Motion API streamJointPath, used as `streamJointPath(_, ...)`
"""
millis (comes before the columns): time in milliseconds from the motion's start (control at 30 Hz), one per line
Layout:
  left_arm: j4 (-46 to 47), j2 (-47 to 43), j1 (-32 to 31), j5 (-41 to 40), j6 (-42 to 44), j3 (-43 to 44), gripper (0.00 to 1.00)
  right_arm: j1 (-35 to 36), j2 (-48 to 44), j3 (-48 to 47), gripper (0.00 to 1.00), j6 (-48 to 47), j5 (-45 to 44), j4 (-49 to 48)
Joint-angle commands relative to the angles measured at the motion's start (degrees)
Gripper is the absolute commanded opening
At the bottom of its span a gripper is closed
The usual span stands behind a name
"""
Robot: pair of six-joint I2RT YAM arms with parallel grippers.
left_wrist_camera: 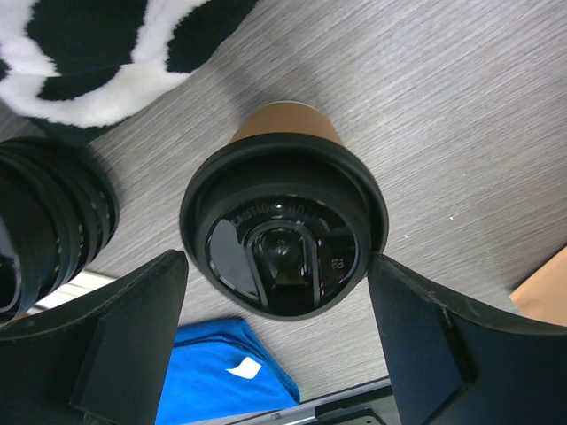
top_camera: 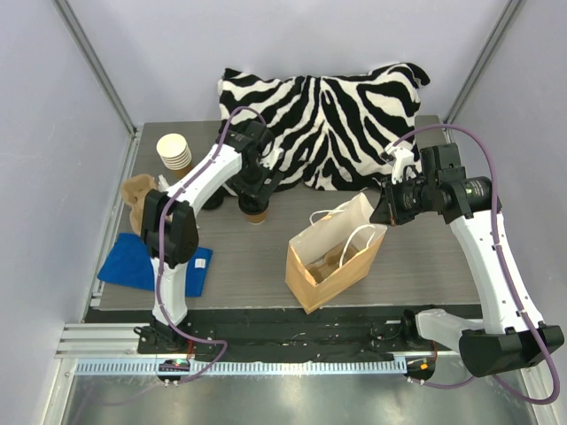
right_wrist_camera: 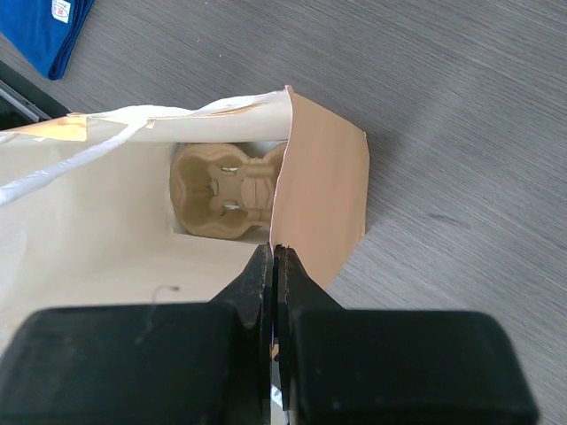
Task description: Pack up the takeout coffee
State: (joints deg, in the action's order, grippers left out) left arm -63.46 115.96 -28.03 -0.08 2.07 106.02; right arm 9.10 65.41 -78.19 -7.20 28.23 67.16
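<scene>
The grey tabletop [top_camera: 425,257] is backed by a zebra-print pillow [top_camera: 328,124]. A brown paper bag [top_camera: 332,266] is stood open toward the near edge, with a moulded cup carrier [right_wrist_camera: 226,190] seen at its bottom.

The left arm is reached forward and bent down over the far middle of the tabletop. The right arm is folded inward at the bag's far right corner.

The takeout coffee [left_wrist_camera: 283,239] is found directly under the left wrist, just in front of the pillow and apparently standing on the tabletop. Its long axis is upright, and its black lid is faced toward the wrist camera. It is well apart from the right arm, so the left arm is plainly the nearer one. The bag lies to the robot's right of the cup and closer to the bases, and that is judged to be the direction of the carry.

The left pincer [left_wrist_camera: 279,345] is held apart, with one finger on each side of the lid and just beside its rim. Whether the fingers are already pressed against it cannot be told.

The right pincer [right_wrist_camera: 273,266] is clamped together on the bag's upper edge, by which the mouth is held open.
</scene>
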Motion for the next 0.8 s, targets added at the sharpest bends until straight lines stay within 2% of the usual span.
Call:
streamJointPath(0,0.3,0.4,0.3,2.4,0.8,2.5,0.86,-0.1,1.0,-1.0,0.01,-1.1,-1.2,-0.7)
streamJointPath(133,0.4,0.6,0.3,2.7,0.8,2.2,0.82,-0.1,1.2,-1.1,0.01,-1.2,-1.2,-0.8)
streamJointPath(767,2.5,2.4,0.3,0.9,0.3,-1.1,0.75,-0.1,2.9,-2.0,0.01,-1.3,-1.2,-0.8)
